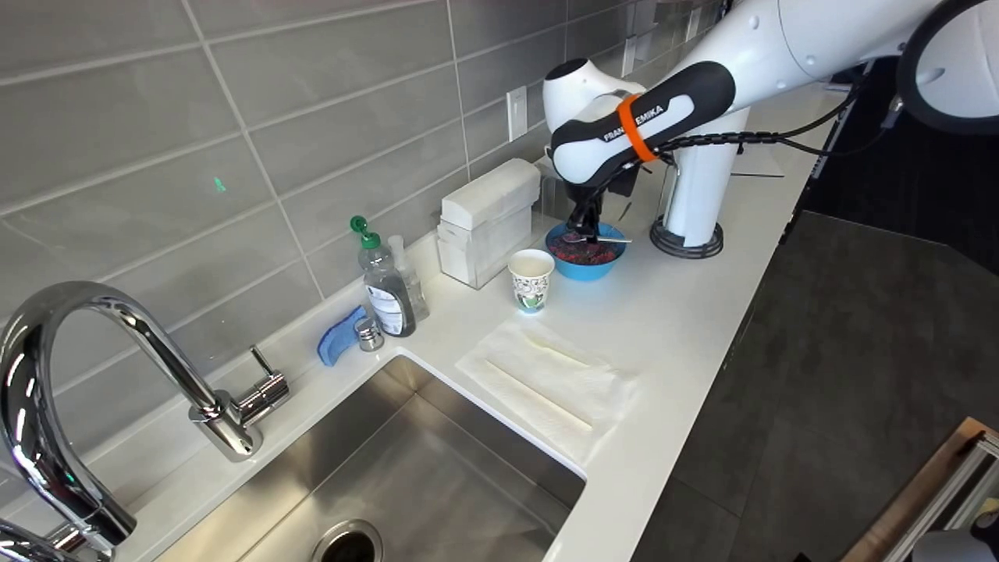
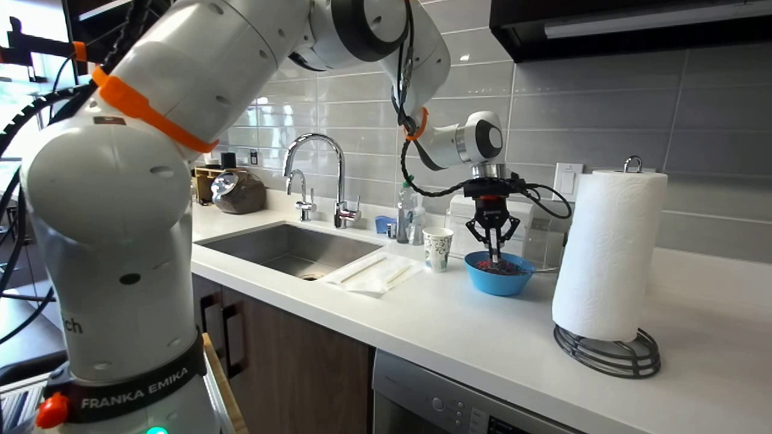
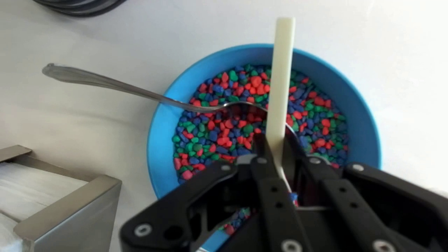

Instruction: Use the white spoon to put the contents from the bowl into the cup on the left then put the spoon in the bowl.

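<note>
The bright-blue bowl (image 1: 587,272) stands on the counter, filled with red, blue and green pebbles, and shows in all views (image 2: 498,283) (image 3: 160,140). The white cup (image 1: 531,282) with green-teal print stands upright beside it (image 2: 438,248); it is out of the wrist view. My gripper (image 3: 276,140) is low over the bowl (image 2: 494,256) (image 1: 581,230), with its fingers closed on the white spoon (image 3: 281,77). The spoon's handle sticks out past the fingertips toward the rim. Its head is mostly hidden behind the fingers; a few pebbles show between them.
A metal spoon (image 3: 105,84) rests in the bowl, its handle over the rim (image 2: 546,270). The paper-towel roll (image 2: 612,259) stands near the bowl. A clear box of folded towels (image 1: 499,218) is behind. A napkin with two sticks (image 1: 499,406) lies beside the sink (image 1: 437,460).
</note>
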Robot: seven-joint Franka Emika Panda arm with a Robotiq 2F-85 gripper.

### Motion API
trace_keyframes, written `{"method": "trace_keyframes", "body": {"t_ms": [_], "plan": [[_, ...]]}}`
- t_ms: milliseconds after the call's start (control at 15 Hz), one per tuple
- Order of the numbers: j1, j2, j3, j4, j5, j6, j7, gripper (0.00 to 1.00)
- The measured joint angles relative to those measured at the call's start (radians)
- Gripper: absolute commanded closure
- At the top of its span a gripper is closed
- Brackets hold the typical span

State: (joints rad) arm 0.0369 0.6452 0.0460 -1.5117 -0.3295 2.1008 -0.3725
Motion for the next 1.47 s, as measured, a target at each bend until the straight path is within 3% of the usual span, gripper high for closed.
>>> {"method": "trace_keyframes", "body": {"t_ms": [733, 1467], "plan": [[0.029, -0.096, 0.038, -0.033, 0.032, -0.005, 0.018, 0.96], [0.089, -0.106, 0.078, -0.032, 0.05, -0.076, 0.019, 0.96]]}}
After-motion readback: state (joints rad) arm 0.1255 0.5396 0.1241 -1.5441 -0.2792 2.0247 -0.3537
